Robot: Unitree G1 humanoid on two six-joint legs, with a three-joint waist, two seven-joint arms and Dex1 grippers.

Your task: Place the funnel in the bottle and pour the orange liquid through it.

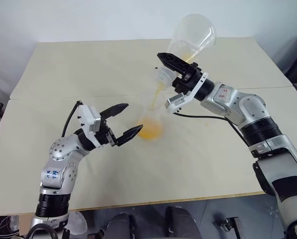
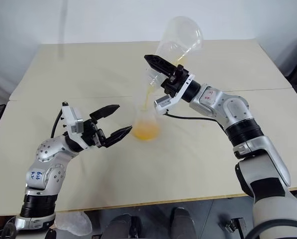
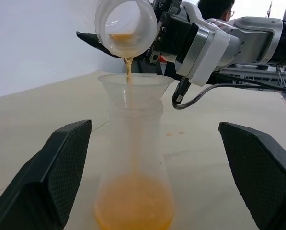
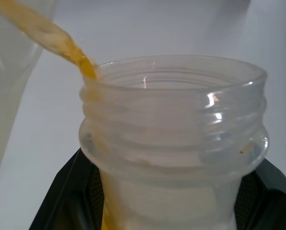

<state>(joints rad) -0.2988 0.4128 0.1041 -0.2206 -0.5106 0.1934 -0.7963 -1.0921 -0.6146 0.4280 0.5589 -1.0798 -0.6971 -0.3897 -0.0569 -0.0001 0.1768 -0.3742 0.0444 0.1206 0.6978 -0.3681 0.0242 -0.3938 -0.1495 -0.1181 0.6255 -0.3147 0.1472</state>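
The bottle [image 1: 150, 124] stands upright at the middle of the table with the clear funnel [image 3: 135, 84] seated in its neck. Orange liquid [image 3: 133, 207] pools in its conical base. My right gripper [image 1: 167, 67] is shut on the neck of a larger clear flask [image 1: 192, 36], held tilted above the funnel with its mouth [image 3: 126, 26] downward. A thin orange stream [image 3: 129, 67] falls from that mouth into the funnel. My left gripper [image 1: 133, 117] is open just left of the bottle, its fingers pointing toward it without touching.
The cream table [image 1: 63, 74] has a seam running across it behind the bottle. Its front edge [image 1: 153, 201] is close to me. In the left wrist view a person's head [image 3: 217, 6] shows behind the right arm.
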